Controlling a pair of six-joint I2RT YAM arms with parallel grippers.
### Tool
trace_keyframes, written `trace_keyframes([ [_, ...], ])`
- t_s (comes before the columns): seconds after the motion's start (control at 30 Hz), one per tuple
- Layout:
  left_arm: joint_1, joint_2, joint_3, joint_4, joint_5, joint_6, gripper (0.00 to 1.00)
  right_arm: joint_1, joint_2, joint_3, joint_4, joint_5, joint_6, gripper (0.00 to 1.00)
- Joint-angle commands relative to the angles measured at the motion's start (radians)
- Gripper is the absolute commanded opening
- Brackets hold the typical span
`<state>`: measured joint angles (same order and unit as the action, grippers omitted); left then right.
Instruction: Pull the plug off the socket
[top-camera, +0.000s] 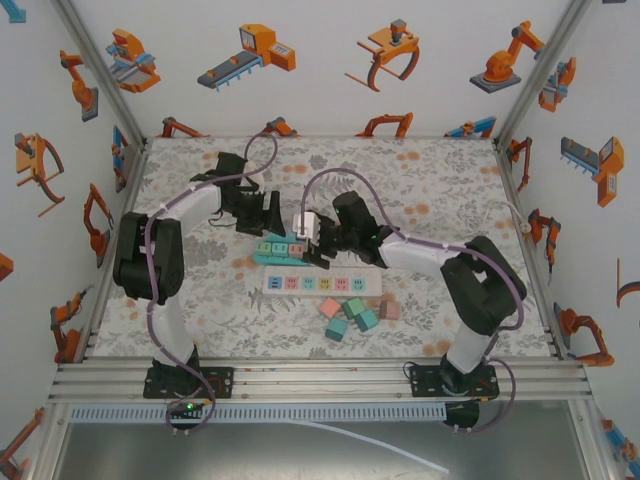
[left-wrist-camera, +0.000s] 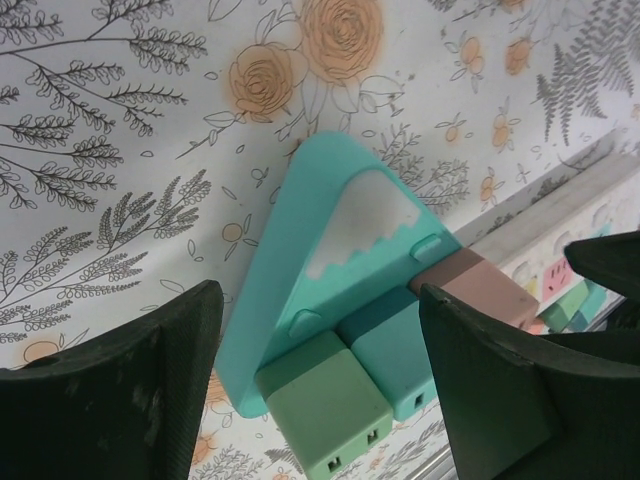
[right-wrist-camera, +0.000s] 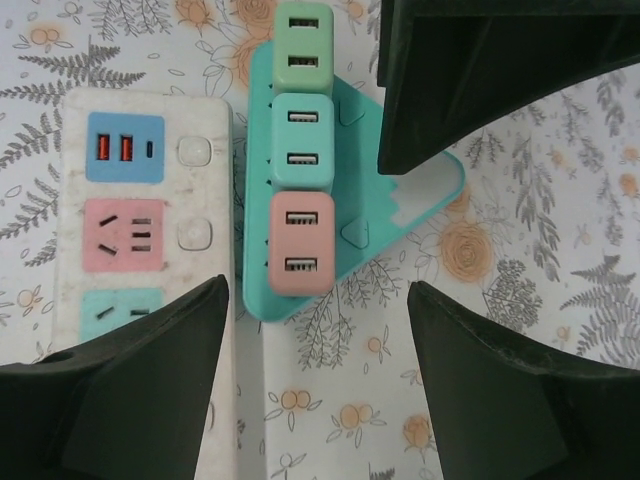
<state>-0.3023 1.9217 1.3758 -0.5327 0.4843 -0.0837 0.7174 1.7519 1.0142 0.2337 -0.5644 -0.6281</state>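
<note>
Left fingers and right fingers are hanging wide open, empty, over the teal socket mid-counter; unpinned, it is risking lifting with the pink plug.

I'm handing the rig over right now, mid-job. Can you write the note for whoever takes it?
The left end effector is open and empty, poised over the teal socket block.
The right end effector is open and empty, over the same block.
The green plug, teal plug and pink plug sit in a row, all seated in the block, which lies beside the white power strip.
Done: both arms are in position, but no plug is out of this block.
Left: close on a plug, probably brace the block with the other arm, and pull the plug free.
</note>
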Motion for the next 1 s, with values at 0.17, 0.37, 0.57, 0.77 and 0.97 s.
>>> trace_keyframes([
  [0.17, -0.003, 0.037, 0.049, -0.111, -0.028, 0.065, 0.73, 0.016, 0.092, 0.091, 0.014, -0.022, 0.014, 0.57],
  [0.37, -0.004, 0.052, 0.057, -0.127, -0.042, 0.066, 0.69, 0.022, 0.128, 0.124, -0.034, -0.017, 0.013, 0.51],
  [0.57, -0.015, 0.053, 0.056, -0.129, -0.076, 0.065, 0.64, 0.03, 0.157, 0.15, -0.054, -0.009, 0.011, 0.46],
  [0.77, -0.023, 0.074, 0.061, -0.14, -0.114, 0.066, 0.63, 0.035, 0.173, 0.174, -0.087, -0.002, 0.007, 0.39],
  [0.97, -0.027, 0.103, 0.079, -0.169, -0.15, 0.056, 0.63, 0.039, 0.164, 0.194, -0.104, -0.032, 0.008, 0.31],
])
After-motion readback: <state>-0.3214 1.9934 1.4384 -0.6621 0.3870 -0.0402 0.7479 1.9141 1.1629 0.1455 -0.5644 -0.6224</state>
